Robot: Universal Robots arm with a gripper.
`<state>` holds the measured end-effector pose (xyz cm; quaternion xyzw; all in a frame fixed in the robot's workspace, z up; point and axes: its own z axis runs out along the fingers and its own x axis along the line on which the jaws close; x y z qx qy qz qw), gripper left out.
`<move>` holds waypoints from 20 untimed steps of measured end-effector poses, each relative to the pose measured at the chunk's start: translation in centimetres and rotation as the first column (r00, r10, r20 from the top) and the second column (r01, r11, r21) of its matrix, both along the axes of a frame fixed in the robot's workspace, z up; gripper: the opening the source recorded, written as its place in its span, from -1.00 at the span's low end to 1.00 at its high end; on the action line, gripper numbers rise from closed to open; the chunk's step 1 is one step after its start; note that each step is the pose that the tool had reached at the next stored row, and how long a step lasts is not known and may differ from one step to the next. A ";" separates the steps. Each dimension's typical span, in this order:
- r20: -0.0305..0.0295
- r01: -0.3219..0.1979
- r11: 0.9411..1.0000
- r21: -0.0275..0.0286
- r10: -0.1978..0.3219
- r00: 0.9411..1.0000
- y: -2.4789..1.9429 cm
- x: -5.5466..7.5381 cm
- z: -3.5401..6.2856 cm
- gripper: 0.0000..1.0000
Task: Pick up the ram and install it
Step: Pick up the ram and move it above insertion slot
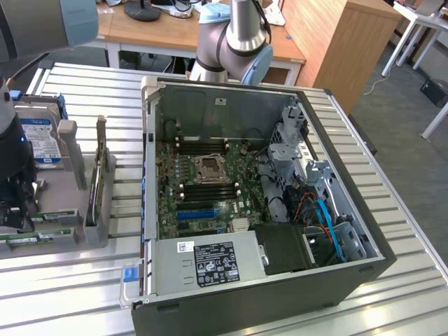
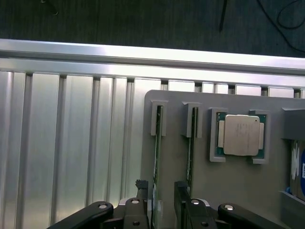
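Observation:
Two green ram sticks stand on edge in slots of a grey holder tray (image 2: 228,186). One ram stick (image 2: 156,152) runs between my gripper's (image 2: 162,207) two black fingers, which stand open on either side of it without closing on it. The other ram stick (image 2: 190,148) runs beside and under the outer finger (image 2: 183,200). In the exterior view my gripper (image 1: 17,206) hangs low over the tray's near end, at the exterior view's left, where the green ram sticks (image 1: 38,238) lie. The open computer case (image 1: 266,182) shows its motherboard with black memory slots (image 1: 206,189).
A square silver processor (image 2: 240,135) sits in a pocket of the tray beside the sticks. A hard drive (image 1: 38,140) rests at the tray's far end, with upright grey posts (image 1: 66,143) nearby. Ribbed aluminium table (image 1: 77,287) surrounds the case. The arm's base (image 1: 231,35) stands behind the case.

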<state>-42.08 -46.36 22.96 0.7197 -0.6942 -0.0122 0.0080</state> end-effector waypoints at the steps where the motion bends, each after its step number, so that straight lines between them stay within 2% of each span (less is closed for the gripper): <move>1: 0.000 0.000 1.000 0.000 0.000 1.000 0.00 0.0 -0.08 -0.29; 6: 0.000 0.000 1.000 0.000 0.000 1.000 0.00 0.0 -0.11 -0.29; 13: -0.001 0.000 1.000 0.000 0.000 1.000 0.00 1.3 -0.11 -0.29; 16: -0.001 0.000 1.000 0.000 0.000 1.000 0.00 1.4 -0.14 -0.29; 20: -0.001 0.000 1.000 0.000 0.000 1.000 0.00 1.4 -0.70 -0.29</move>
